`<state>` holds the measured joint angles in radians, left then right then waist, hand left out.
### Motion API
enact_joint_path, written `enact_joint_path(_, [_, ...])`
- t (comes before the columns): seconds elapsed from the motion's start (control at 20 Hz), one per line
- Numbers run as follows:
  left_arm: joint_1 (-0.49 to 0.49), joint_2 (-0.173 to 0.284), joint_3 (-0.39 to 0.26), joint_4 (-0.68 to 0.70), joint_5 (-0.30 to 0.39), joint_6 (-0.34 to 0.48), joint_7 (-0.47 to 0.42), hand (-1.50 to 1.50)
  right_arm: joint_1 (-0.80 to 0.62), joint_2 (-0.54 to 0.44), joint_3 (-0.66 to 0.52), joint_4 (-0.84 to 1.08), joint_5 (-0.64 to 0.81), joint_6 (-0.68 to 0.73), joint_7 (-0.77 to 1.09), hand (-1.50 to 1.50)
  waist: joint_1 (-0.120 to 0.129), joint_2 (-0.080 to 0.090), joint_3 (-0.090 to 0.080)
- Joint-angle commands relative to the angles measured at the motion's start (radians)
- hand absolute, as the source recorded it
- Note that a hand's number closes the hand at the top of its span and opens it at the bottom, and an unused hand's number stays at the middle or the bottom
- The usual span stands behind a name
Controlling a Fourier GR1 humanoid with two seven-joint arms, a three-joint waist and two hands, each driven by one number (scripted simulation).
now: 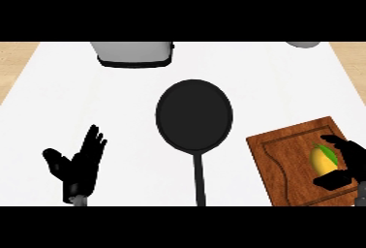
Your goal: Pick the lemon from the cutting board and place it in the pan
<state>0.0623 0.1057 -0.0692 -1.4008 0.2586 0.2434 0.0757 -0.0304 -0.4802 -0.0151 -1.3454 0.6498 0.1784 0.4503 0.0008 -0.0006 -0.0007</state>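
Right hand [352, 162]: I see its fingers and thumb open around the yellow lemon [322, 160], which lies on the brown wooden cutting board [286, 160] | Left hand [77, 162]: resting at lower left, fingers straight and spread, holding nothing | Black round pan [193, 116]: mid-desk, nothing inside | White desk [71, 97]: carries all.

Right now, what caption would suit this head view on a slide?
Right hand open around the lemon on the cutting board, pan empty, left hand resting open.

Matt black pan [193, 115], grained wooden cutting board [289, 164]
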Motion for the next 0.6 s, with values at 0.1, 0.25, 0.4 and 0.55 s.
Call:
enact_joint_path(0.1, [0.006,0.031,0.028,-0.040,0.005,-0.014,0.035,0.00,-0.058,0.018,0.030,0.181,0.095,-0.118,-0.218,1.50,0.009,0.002,0.002])
enact_joint_path(0.25, [-0.021,-0.019,0.004,0.016,-0.035,-0.002,0.009,0.00,-0.037,0.018,-0.008,0.153,0.113,-0.132,-0.239,1.50,0.001,0.001,0.001])
enact_joint_path(0.4, [0.008,-0.002,0.025,-0.038,-0.022,-0.016,0.042,0.00,-0.078,0.076,0.011,0.151,0.150,-0.129,-0.176,1.50,0.003,0.001,0.001])
enact_joint_path(0.55, [0.013,-0.006,0.016,-0.076,-0.046,0.010,0.087,0.00,-0.088,0.049,-0.031,0.209,0.156,-0.136,-0.241,1.50,0.003,0.001,0.001])
